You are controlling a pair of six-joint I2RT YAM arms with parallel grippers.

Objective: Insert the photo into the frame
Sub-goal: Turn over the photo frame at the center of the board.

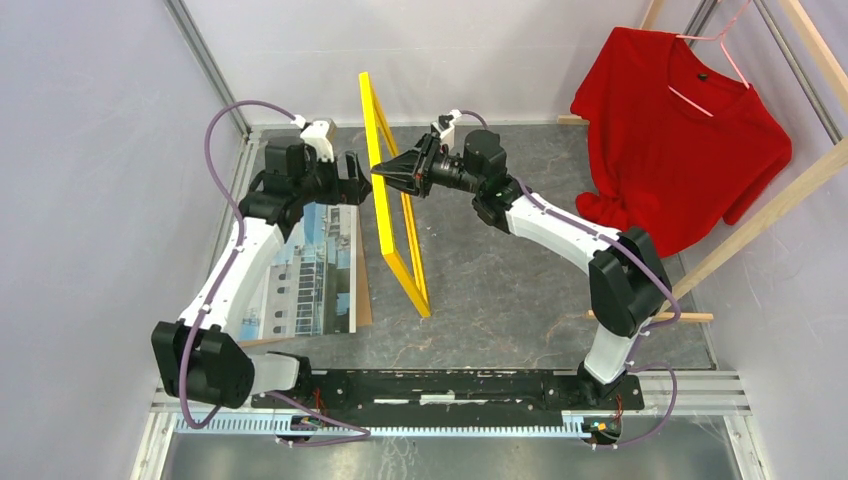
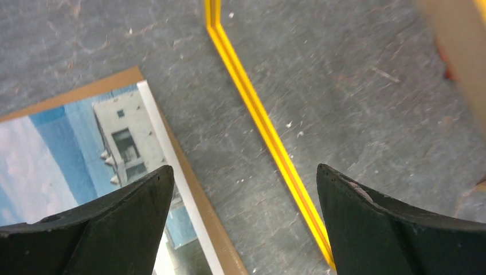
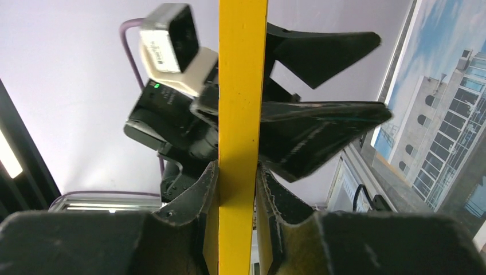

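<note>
At the left, the photo [image 1: 315, 265] lies face up on a brown backing panel [image 2: 86, 92] on the grey worktop [image 1: 500, 290]. The left gripper [image 1: 355, 180] hangs over its far end with its fingers spread wide and nothing between them. Just beside it, the yellow frame [image 1: 379, 215] stands on edge. The right gripper [image 1: 385, 172] is clamped on the frame's top bar. A red sweater [image 1: 680, 140] hangs at the far right.

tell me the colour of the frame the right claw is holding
Bright yellow. The frame shows best in the right wrist view, pinched in the right claw.
</note>
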